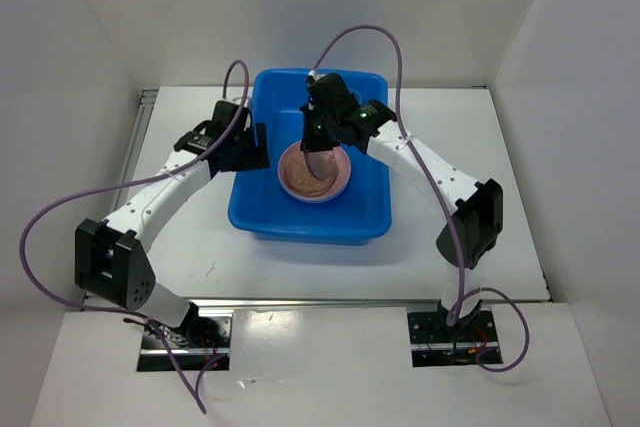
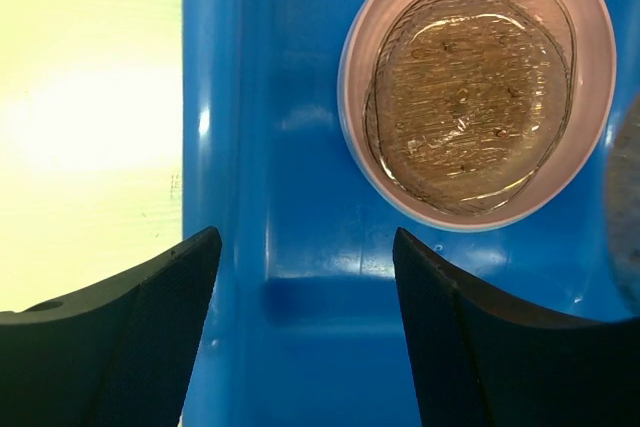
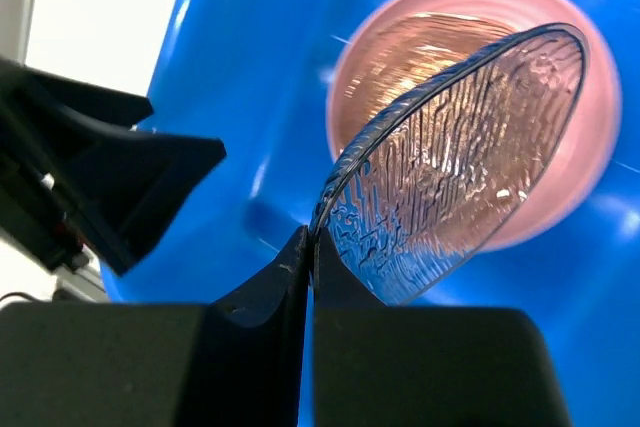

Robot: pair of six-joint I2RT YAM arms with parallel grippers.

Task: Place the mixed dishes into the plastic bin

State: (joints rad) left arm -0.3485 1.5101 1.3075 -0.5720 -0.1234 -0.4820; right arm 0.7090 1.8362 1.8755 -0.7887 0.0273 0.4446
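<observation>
At frame left, the left gripper [image 2: 305,237] gapes wide above the left wall of the blue bin [image 1: 310,230]. At centre a pink plate [image 2: 355,87] lies inside (a clear ribbed dish [image 2: 470,97] nested in it). The right gripper [image 3: 308,252] pinches a clear ribbed plate [image 3: 450,167] by its rim, tilted over the pink one.

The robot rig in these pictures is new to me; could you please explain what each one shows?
It is a robot: a left arm and a right arm bolted to a white table, each ending in a two-finger gripper. The overhead view looks down from behind them; the other two are wrist cameras. On the table stands a blue bin, and in it a pink plate with a brownish speckled dish lying in it. The right gripper is shut on the rim of a clear ribbed plate, tilted above the pink one. The left gripper is open by the bin's left wall.
</observation>
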